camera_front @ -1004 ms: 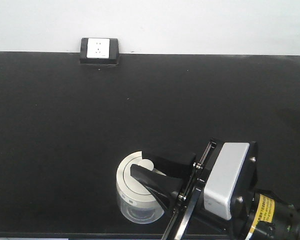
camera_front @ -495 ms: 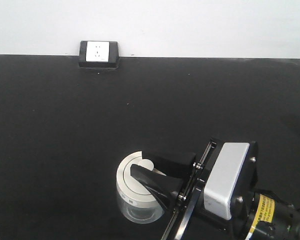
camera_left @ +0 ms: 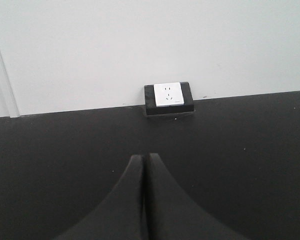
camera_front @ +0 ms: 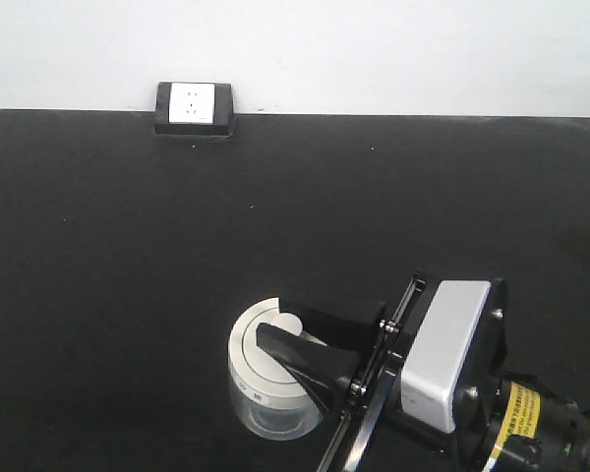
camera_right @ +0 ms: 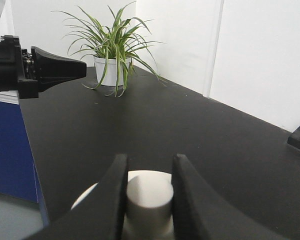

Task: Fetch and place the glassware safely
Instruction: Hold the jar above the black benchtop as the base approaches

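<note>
The glass jar [camera_front: 267, 413] with its cream-white lid [camera_front: 248, 356] is held up over the front of the black table [camera_front: 128, 246]. My right gripper [camera_front: 275, 323] reaches in from the right and is shut on the lid's central knob. In the right wrist view the two black fingers clamp the knob [camera_right: 149, 195] from both sides, with the lid rim [camera_right: 85, 197] showing to the left. My left gripper [camera_left: 144, 157] is shut and empty, pointing at the wall. It also shows in the right wrist view [camera_right: 80, 68], far off at the upper left.
A white wall socket in a black frame [camera_front: 194, 103] sits at the table's back edge, also in the left wrist view [camera_left: 169, 95]. A potted spider plant [camera_right: 112, 55] stands at the table's far end. A blue cabinet [camera_right: 10, 150] lies past the table's edge.
The front view shifted very slightly downward a second ago. The right gripper stays clamped on the knob, and the jar has not visibly moved.
</note>
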Motion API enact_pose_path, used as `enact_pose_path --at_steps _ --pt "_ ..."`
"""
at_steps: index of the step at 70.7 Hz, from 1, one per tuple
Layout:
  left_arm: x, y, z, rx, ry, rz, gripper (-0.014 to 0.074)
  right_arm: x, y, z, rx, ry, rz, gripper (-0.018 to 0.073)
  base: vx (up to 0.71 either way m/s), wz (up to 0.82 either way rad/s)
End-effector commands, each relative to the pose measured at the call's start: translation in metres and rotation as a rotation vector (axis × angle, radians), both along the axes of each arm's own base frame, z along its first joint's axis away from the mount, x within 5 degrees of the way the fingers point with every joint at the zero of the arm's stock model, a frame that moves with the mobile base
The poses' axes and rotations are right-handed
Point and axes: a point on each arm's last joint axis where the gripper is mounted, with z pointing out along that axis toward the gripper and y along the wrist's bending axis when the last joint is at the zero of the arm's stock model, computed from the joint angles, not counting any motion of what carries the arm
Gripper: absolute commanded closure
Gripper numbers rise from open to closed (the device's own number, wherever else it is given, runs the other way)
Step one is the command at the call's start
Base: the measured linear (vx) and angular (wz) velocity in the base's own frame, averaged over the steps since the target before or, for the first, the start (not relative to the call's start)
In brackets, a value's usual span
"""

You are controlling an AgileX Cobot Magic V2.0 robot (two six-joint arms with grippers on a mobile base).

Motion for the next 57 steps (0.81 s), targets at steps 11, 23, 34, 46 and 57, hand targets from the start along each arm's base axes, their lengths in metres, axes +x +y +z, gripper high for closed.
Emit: enact_pose_path --at_steps 11,23,34,46,57 --pt "0.0009 -0.0007 0.0157 -0.018 -0.098 -0.006 0.0603 -0.0016 0.0003 0.0235 0.130 -0.085 0.020 0.0560 0.00 0.00" --pt "0.0009 -0.0007 0.0157 -0.018 -0.098 -0.006 0.0603 -0.0016 0.0003 0.0235 0.130 -0.085 0.020 0.0560 0.00 0.00" --pt "0.0009 -0.0007 0.0157 -0.018 -0.098 -0.006 0.0603 -0.0016 0.0003 0.0235 0.130 -0.085 0.020 0.0560 0.00 0.00" --pt "0.0009 -0.0007 0.0157 -0.018 -0.098 -0.006 0.0603 -0.0016 0.0003 0.0235 0.130 -0.085 0.020 0.0560 0.00 0.00" --pt "0.0009 -0.0007 0.0157 -0.018 -0.098 -0.006 0.0603 -0.0018 0.0003 0.0242 0.138 -0.089 0.022 0.0560 0.00 0.00"
